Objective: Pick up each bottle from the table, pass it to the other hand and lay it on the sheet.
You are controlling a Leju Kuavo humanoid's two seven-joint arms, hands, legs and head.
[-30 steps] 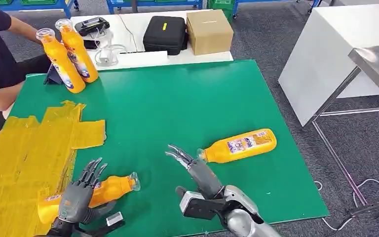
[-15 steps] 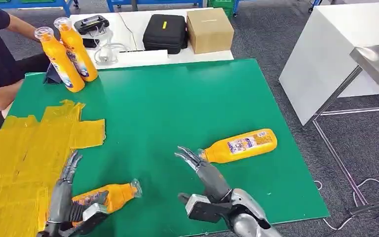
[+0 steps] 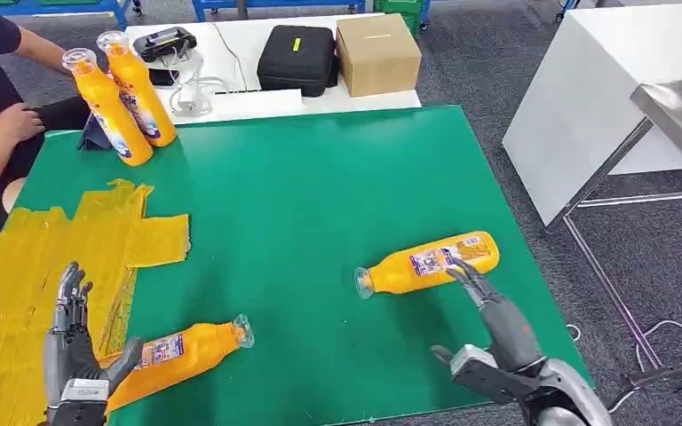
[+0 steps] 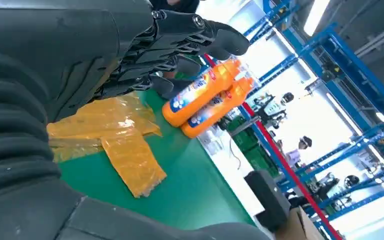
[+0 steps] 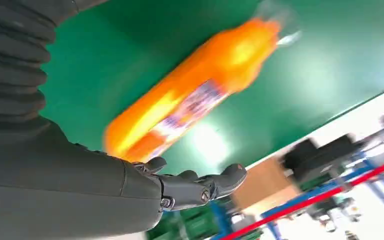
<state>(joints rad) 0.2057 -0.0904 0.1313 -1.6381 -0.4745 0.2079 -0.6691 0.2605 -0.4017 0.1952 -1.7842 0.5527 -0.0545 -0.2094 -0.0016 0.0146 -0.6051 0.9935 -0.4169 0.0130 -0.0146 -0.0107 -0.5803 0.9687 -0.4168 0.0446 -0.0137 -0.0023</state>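
Observation:
One orange bottle (image 3: 178, 350) lies near the table's front left, its base at the edge of the yellow sheet (image 3: 44, 266). My left hand (image 3: 71, 355) stands just left of it over the sheet, fingers apart, holding nothing. A second orange bottle (image 3: 431, 261) lies on the green table (image 3: 320, 186) at the right. My right hand (image 3: 497, 318) is stretched out just in front of it, fingertips at its near side, nothing gripped. The right wrist view shows this bottle (image 5: 195, 95) blurred beyond the fingers (image 5: 200, 184). Two more orange bottles (image 3: 107, 108) (image 3: 140, 87) stand upright at the far left corner.
A person sits at the far left, with a hand (image 3: 18, 120) near the table's corner. Behind the green table, a white table holds a black case (image 3: 297, 60), a cardboard box (image 3: 377, 55) and cables. A white cabinet (image 3: 586, 98) stands to the right.
My left hand rose away from the near bottle and drew back left over the sheet. My right hand moved right, from the other bottle's cap end toward its base. The person's hand came into view.

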